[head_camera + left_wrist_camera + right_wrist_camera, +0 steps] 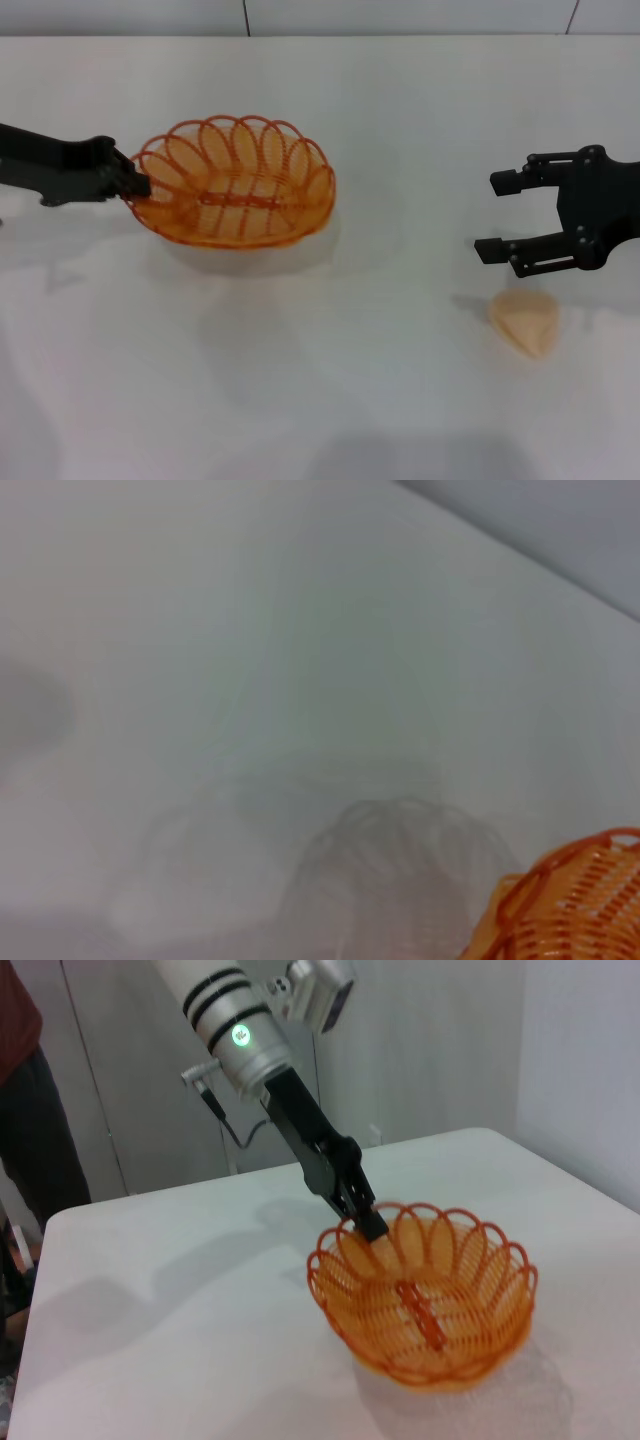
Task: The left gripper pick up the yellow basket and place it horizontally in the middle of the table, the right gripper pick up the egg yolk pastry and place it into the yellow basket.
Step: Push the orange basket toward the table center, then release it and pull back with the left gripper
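Holding the yellow basket (235, 183) by its left rim, my left gripper (135, 185) has its jaws pinched on the looped wire, lifting it off the surface (330, 400), its shadow underneath. My right gripper (497, 215) hangs with jaws spread beside the pastry (526, 322). The left wrist view shows only the basket's edge.

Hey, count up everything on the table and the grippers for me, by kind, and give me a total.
Yellow basket: 1, its rim gripped by the left gripper.
Egg yolk pastry: 1, lying on the table.
Grippers: 2, the left one and the right gripper, open beside the pastry.
Total: 4.
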`<state>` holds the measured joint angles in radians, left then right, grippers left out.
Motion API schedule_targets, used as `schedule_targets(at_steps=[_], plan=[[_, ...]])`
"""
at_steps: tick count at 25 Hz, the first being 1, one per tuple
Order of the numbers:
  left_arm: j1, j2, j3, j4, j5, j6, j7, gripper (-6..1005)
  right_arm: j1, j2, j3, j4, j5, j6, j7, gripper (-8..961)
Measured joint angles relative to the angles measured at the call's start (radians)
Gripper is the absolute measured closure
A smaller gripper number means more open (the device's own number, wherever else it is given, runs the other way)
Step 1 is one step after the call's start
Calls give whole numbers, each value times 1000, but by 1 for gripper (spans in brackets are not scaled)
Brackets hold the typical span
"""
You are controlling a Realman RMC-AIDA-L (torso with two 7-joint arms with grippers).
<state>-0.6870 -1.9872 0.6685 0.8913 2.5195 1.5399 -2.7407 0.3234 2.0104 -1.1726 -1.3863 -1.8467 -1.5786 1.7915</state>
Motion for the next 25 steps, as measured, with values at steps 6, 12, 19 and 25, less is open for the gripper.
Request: schedule_targets(at_steps=[6, 12, 19, 25], plan=[[-15, -14, 2, -83, -6, -37, 0, 915, 0, 1, -2, -3, 7, -8, 0, 152], [-41, -25, 2, -111, -6, -51, -7, 915, 0, 0, 2, -4, 17, -27, 0, 152], [-70, -39, 3, -156, 1, -86, -9, 915, 0, -1, 4, -4, 18, -42, 0, 152], [-72, -48, 3, -199, 3, -123, -12, 915, 0, -1, 4, -4, 18, -49, 0, 152]])
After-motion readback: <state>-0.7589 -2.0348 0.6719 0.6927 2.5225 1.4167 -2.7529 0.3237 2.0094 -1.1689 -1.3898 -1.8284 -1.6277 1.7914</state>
